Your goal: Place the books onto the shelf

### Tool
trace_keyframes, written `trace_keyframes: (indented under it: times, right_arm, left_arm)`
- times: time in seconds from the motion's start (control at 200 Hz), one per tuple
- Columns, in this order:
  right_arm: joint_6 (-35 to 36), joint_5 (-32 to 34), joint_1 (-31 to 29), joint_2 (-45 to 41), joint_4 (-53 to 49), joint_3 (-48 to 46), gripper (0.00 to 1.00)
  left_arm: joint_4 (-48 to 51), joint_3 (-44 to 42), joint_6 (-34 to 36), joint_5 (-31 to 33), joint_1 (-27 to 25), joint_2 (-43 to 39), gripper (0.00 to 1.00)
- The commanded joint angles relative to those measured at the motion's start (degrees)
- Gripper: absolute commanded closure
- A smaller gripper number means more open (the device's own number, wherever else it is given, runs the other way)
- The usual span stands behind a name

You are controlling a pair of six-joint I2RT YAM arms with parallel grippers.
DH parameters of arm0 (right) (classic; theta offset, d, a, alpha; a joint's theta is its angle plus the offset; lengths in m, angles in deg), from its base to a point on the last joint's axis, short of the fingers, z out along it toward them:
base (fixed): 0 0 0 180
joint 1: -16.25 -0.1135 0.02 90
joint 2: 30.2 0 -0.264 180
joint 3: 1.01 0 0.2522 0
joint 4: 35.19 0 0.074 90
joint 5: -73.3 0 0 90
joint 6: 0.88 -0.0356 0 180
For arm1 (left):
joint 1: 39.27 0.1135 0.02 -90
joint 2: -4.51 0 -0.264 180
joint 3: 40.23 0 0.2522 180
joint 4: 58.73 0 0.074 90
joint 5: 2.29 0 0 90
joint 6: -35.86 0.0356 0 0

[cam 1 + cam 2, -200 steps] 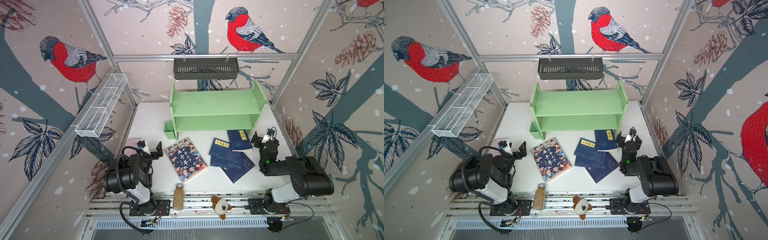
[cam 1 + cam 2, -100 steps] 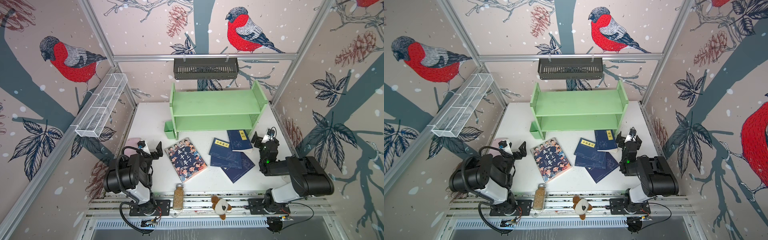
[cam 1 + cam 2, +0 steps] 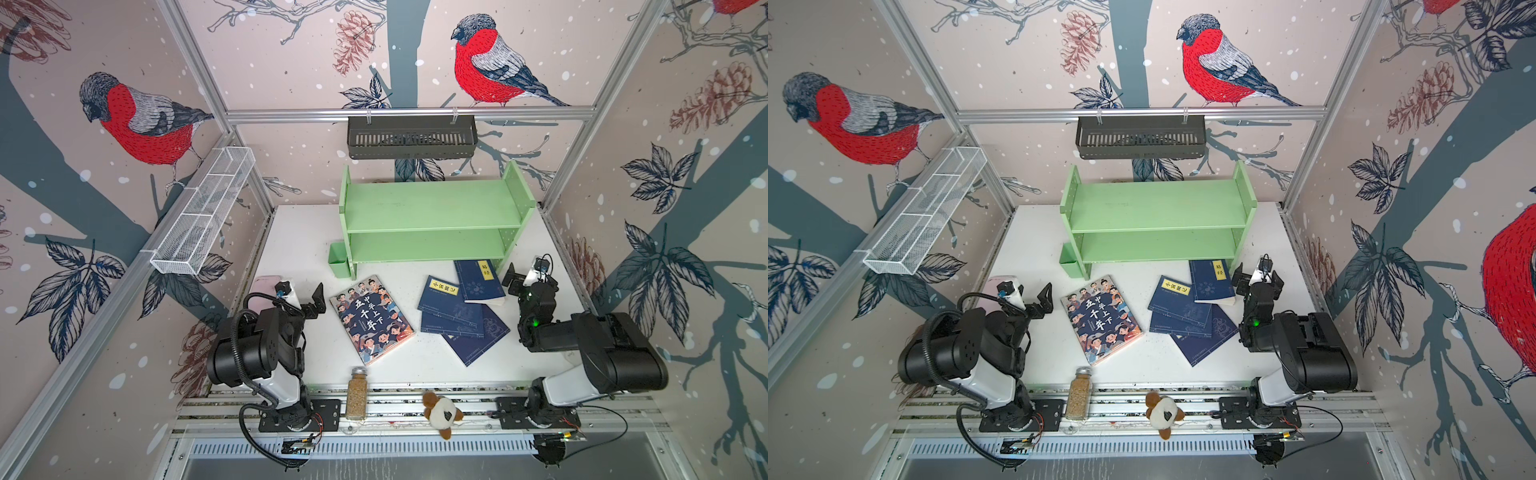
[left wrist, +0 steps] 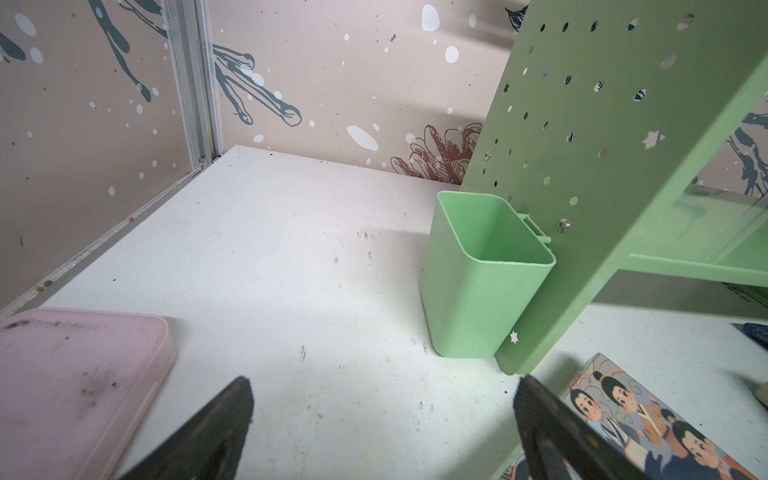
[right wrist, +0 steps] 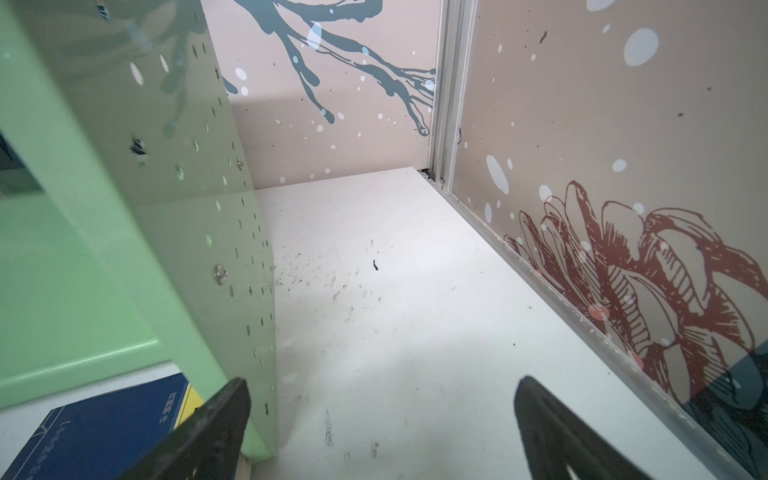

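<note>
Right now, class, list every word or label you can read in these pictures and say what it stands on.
"中华上下五千年": cover of the cartoon book.
On the navy books, yellow labels: characters too small to read.
In the right wrist view, white print on a navy book: blurred.

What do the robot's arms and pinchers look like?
The left arm and right arm have chunky black joints above white bases. A ribbed black cable loops round the left one; a green light glows on the right. The left gripper and right gripper have pointed black fingers.

Jar (image 3: 357, 392), plush toy (image 3: 442, 413), blk basket (image 3: 411, 137)
</note>
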Motion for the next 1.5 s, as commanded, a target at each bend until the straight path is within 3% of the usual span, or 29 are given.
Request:
trace_keyframes:
  times: [0.0,1.015,1.305,1.421,1.491]
  right_arm:
    - [0.2,-0.2,0.0,-0.1,0.8,0.0,0.00]
    - [0.4,0.5,-0.3,-1.0,0.8,-0.4,0.00]
    - [2.1,3.3,-2.5,-7.0,-9.5,2.3,0.00]
    - [2.6,9.5,-4.6,-10.0,-15.7,4.6,0.00]
    - [1.0,13.7,-6.0,-11.9,-21.1,6.5,0.00]
  left_arm:
    - [-12.5,-0.3,0.1,-0.2,-0.1,0.1,0.02]
    - [-12.2,0.9,2.2,-2.2,-1.2,0.8,0.02]
    - [-11.0,0.2,2.8,-3.5,-1.2,-2.3,0.02]
    - [-8.4,-0.1,2.9,-4.5,-1.2,-6.7,0.02]
    - [-1.9,0.6,3.7,-5.2,-1.2,-11.3,0.02]
